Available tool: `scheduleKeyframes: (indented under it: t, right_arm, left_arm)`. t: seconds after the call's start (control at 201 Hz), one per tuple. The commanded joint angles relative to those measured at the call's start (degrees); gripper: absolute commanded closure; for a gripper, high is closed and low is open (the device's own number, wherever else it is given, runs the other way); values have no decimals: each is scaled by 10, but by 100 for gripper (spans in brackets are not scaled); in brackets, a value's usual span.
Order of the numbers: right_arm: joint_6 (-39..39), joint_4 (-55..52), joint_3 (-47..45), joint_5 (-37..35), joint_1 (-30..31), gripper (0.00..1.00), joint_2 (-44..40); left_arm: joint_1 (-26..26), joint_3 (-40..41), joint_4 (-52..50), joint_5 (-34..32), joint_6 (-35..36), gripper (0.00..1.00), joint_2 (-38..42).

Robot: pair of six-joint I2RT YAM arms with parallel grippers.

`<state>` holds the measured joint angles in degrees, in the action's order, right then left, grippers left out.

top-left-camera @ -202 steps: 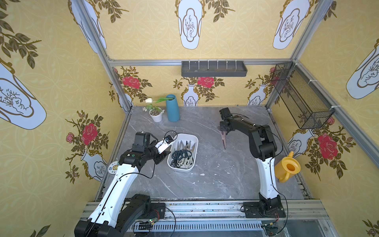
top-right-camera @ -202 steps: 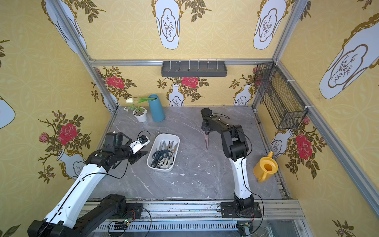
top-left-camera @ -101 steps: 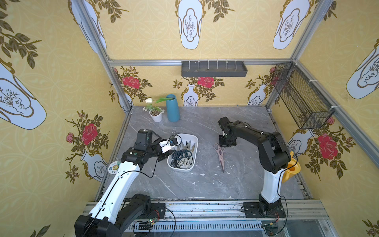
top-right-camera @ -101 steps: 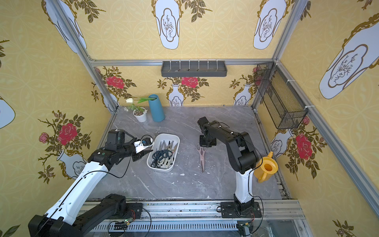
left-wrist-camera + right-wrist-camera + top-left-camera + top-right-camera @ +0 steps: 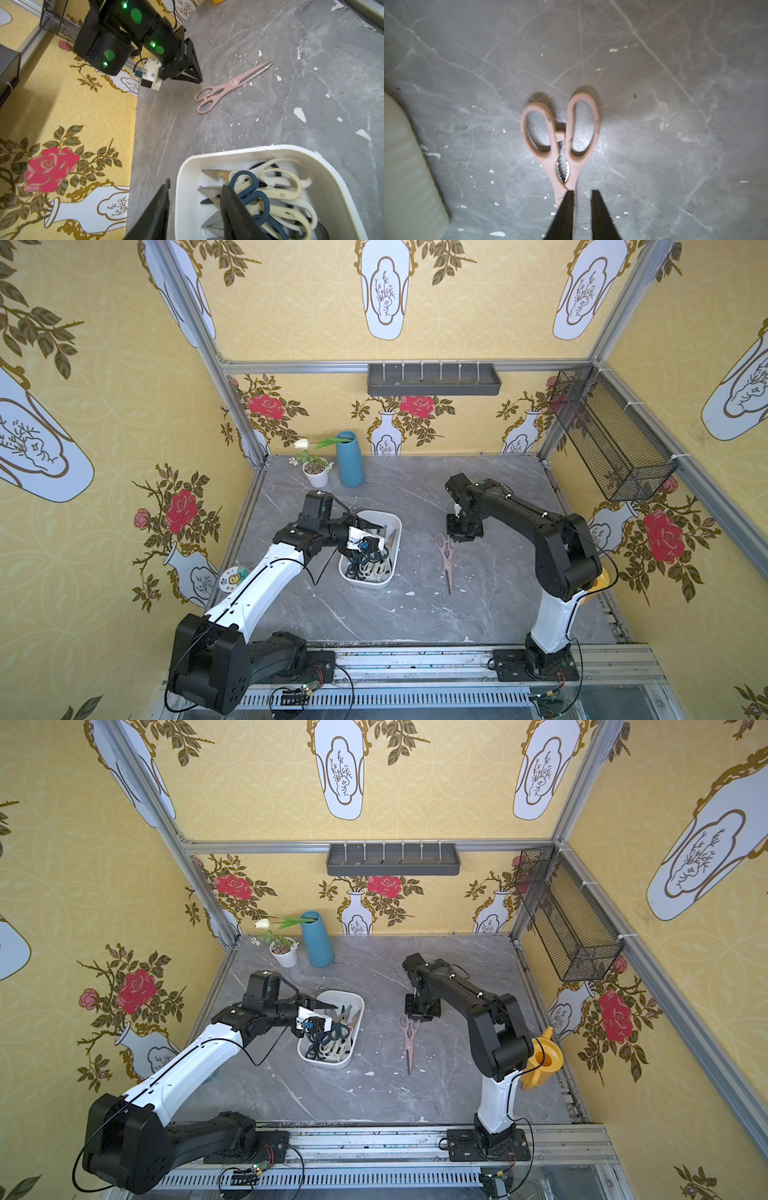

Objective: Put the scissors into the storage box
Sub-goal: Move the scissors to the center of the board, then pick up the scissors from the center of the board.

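The right gripper [image 5: 582, 192] hangs with its jaws a little apart and nothing between them, 1 finger over the neck of the pale pink plastic-handled steel scissors [image 5: 233, 83]. That pair lies flat near the middle of the grey marble-patterned bench [image 5: 415, 614], blades shut, handles toward the back edge and tips toward the front edge. It is well apart from the shallow white plastic storage box [image 5: 249, 153], which sits left of centre and holds the cream and navy-handled pairs [image 5: 280, 187].

The step looks like picking up this 1 loose pair. It is best to centre the jaws on the narrow neck beside the pivot, pinch across both shanks, lift level, then turn the pair along the box's long side before lowering. The left gripper [image 5: 196, 182] stands unclenched and empty in the air above the box, and should probably clear first.

The right wrist bends straight down, its forearm sloping up to a raised elbow near the right edge, with the base at the front rail. The left arm stretches low from the front-left corner
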<state>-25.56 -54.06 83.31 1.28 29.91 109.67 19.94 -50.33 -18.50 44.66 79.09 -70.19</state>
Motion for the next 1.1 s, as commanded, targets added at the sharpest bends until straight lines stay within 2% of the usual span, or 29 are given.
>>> scheduleKeyframes:
  t: [0.0, 0.339, 0.607, 0.772, 0.916, 1.095]
  right_arm:
    - [-13, -27, 31, -48, 6, 70, 32]
    - [11, -1, 58, -16, -16, 70, 90]
    - [38, -5, 76, -10, -23, 72, 132]
    - [42, -15, 72, 1, -22, 81, 152]
    - [46, -50, 88, 0, -18, 100, 173]
    - [62, -86, 108, 5, -16, 100, 147]
  left_arm:
    - [6, 0, 9, 22, -6, 55, 3]
    - [7, 55, 22, -5, -26, 55, 47]
    - [7, 65, 24, -10, -36, 55, 52]
    - [8, 67, 32, -10, -45, 55, 53]
    - [7, 73, 40, -3, -37, 55, 54]
    - [9, 71, 61, -2, 16, 54, 31]
